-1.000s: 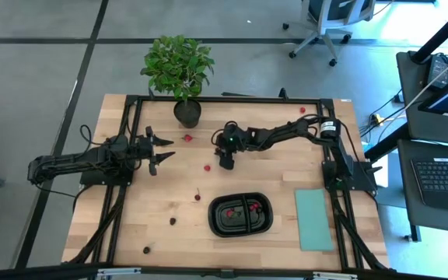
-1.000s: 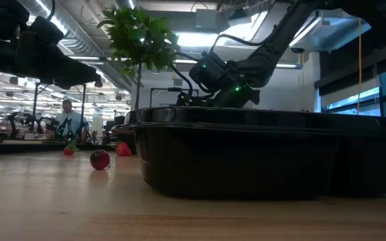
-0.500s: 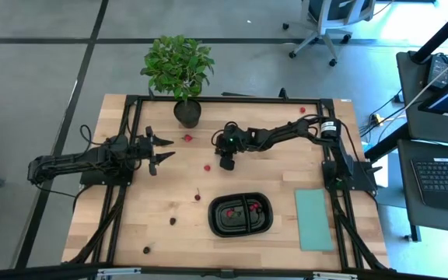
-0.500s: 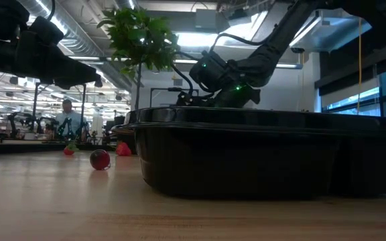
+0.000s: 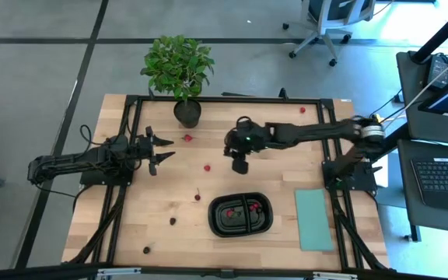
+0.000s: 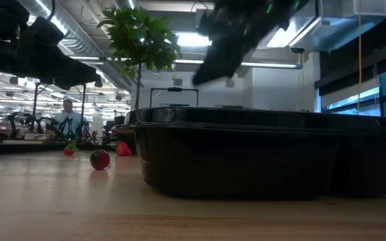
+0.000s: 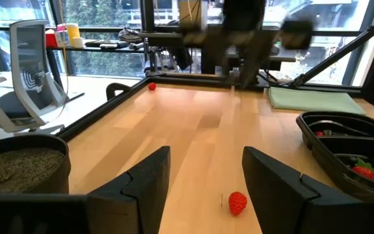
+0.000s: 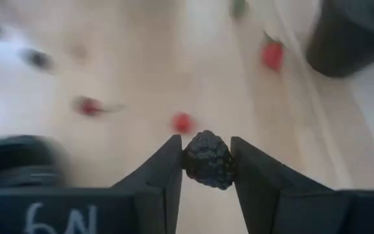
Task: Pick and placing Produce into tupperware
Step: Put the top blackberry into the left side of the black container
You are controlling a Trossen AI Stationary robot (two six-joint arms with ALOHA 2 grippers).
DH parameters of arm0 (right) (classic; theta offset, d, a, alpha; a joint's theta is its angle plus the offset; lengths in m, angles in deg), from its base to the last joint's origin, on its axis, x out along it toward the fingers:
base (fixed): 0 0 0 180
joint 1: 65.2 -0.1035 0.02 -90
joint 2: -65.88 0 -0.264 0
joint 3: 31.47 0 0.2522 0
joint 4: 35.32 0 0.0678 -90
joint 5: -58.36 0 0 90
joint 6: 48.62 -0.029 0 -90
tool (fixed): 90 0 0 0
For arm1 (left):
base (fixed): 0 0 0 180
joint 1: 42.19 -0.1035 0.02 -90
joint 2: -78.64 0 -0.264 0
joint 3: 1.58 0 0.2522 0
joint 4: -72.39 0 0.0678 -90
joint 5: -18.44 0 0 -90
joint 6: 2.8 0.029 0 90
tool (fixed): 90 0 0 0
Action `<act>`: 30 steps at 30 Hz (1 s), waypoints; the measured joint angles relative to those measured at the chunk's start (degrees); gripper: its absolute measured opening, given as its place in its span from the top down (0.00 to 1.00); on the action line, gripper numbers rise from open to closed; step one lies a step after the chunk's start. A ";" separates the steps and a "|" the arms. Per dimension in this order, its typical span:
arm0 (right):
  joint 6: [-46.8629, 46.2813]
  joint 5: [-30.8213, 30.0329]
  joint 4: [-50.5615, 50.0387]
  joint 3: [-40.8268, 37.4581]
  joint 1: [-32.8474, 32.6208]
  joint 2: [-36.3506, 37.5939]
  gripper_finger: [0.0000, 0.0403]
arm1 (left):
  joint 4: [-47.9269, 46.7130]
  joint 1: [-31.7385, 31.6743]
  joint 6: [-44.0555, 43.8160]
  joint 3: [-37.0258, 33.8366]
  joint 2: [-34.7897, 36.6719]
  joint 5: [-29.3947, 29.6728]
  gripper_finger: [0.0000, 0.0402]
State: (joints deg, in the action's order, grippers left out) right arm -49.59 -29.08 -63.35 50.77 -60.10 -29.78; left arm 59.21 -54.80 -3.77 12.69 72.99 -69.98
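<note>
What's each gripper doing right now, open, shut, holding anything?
Left gripper: open, empty, above the table near a red berry.
Right gripper: shut on a dark berry, above the table.

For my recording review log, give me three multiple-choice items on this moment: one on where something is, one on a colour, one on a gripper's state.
1. Where is the potted plant?
A. at the table's far edge
B. inside the tupperware
C. on the teal mat

2. What colour is the piece between the right gripper's fingers?
A. bright red
B. green
C. near-black

3. What state is the left gripper in?
A. shut on a berry
B. open and empty
C. shut on the plant

Answers: 1 A, the potted plant stands at the far edge; 2 C, the right gripper clamps a dark berry; 3 B, the left gripper shows bare table between its fingers.
</note>
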 joint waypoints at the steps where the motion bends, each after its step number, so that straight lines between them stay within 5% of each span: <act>1: -1.06 0.37 -1.96 0.85 -1.22 1.76 0.71 | 0.00 0.01 0.00 0.00 0.00 0.00 0.54; 7: -6.63 0.64 -18.32 10.64 -9.55 6.48 0.71 | 0.00 0.01 0.01 0.00 0.00 0.02 0.54; 15: -9.52 0.64 -32.01 23.69 -19.60 1.73 0.71 | 0.00 0.01 0.02 0.00 0.00 0.02 0.54; 30: -13.79 0.64 -36.07 25.01 -23.62 -12.66 0.71 | 0.00 -0.01 0.04 0.00 0.00 0.03 0.54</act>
State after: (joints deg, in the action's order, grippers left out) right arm -63.39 -28.44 -99.42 75.78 -83.73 -42.44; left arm 59.21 -54.81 -3.73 12.69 72.99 -69.95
